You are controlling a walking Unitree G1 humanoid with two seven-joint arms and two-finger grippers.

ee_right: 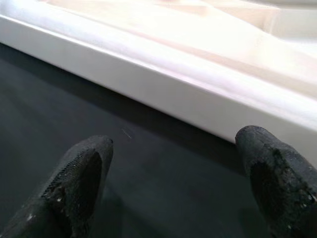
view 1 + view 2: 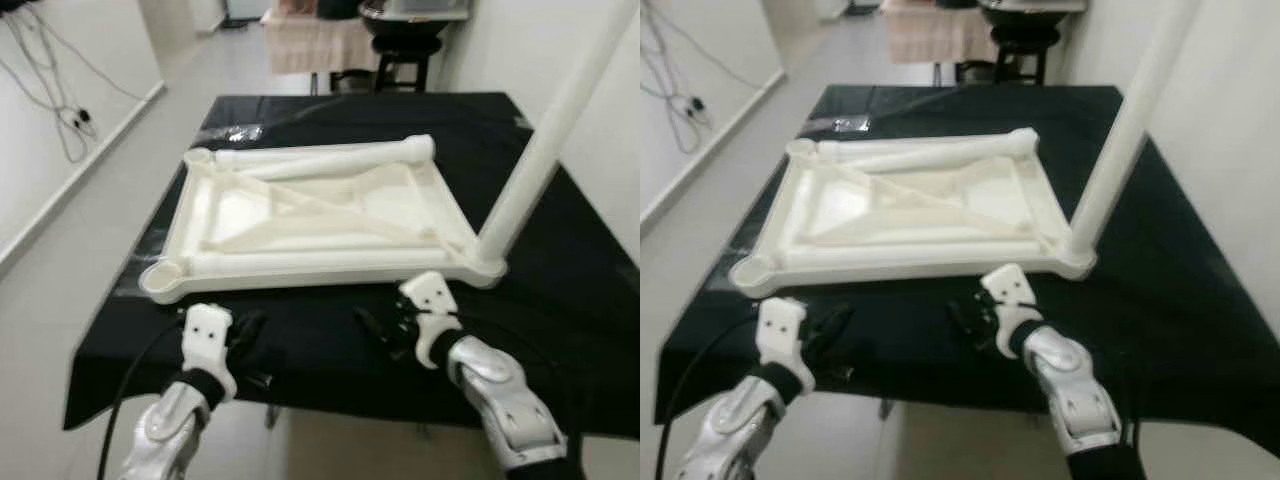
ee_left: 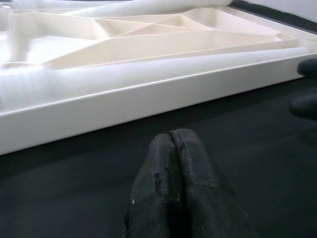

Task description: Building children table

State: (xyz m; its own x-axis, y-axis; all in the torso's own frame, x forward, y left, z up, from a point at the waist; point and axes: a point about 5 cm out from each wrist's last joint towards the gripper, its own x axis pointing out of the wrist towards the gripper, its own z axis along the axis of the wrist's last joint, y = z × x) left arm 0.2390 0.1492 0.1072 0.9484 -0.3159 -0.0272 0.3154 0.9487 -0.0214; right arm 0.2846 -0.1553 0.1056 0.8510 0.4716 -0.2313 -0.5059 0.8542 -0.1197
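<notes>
A white plastic children's tabletop lies upside down on a table covered in black cloth. One white leg stands upright in its near right corner socket. A loose white leg lies along its far edge. My left gripper is shut above the cloth just in front of the tabletop's near rim. My right gripper is open on the cloth beside the near rim, nothing between its fingertips.
A white wall with hanging cables is on the left. Light floor runs past the table's left side. A black stool and a cloth-covered bench stand beyond the far edge. A white wall closes the right.
</notes>
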